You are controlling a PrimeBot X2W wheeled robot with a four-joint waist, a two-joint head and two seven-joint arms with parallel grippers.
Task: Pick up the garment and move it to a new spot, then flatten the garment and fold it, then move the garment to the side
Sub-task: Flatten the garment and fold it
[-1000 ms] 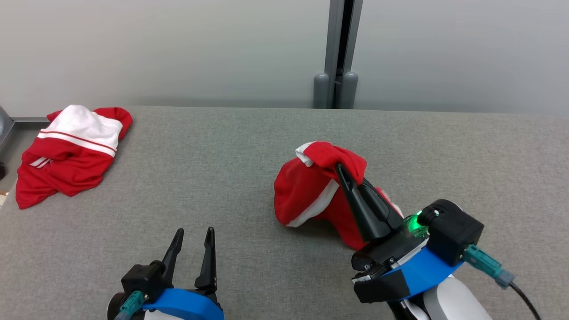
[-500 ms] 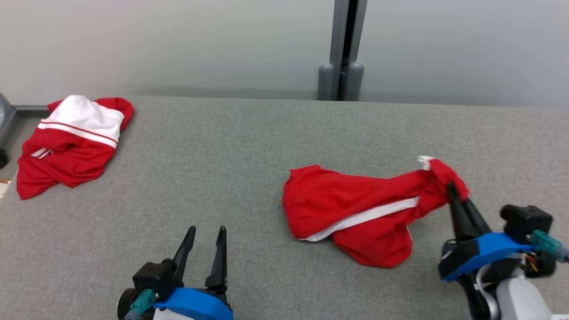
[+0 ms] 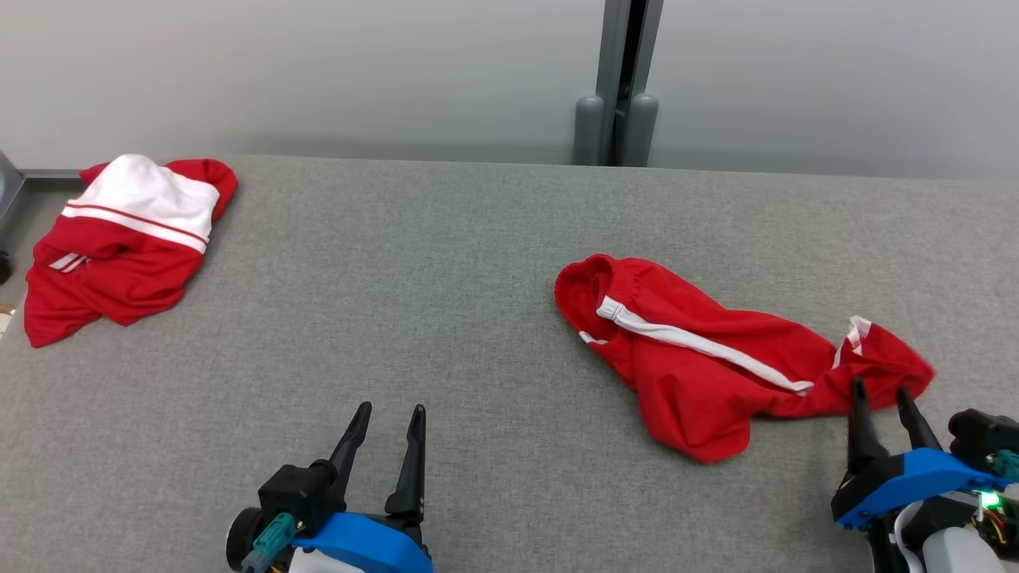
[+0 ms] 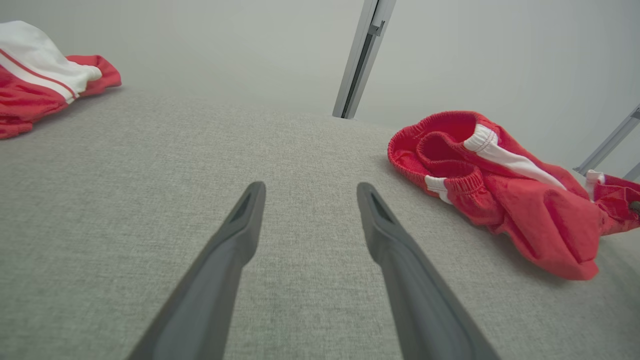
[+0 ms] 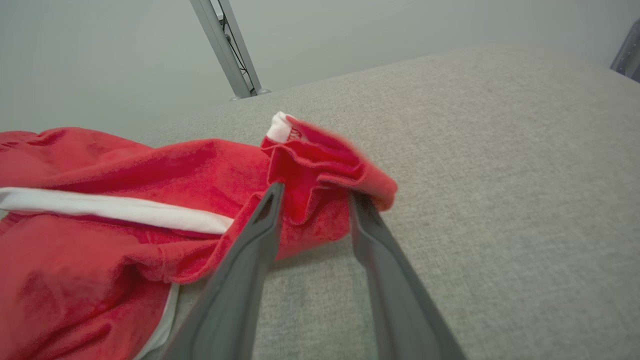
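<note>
Red shorts (image 3: pixel 700 358) lie crumpled on the grey tabletop (image 3: pixel 438 278).
White side stripe, elastic waistband; right gripper (image 3: pixel 880 394) jaws released at the hem, left gripper (image 3: pixel 390 410) jaws spread.

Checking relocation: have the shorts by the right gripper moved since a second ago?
Yes. The shorts moved right: bunched under the grey post before, now mostly right of it.

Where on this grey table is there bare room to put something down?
The widest bare patch of the table lies between the red-and-white garment at the far left and the red shorts right of centre. Another strip runs behind the shorts to the far edge. It is crowded at the near right, where the right gripper stands at the shorts' leg.
</note>
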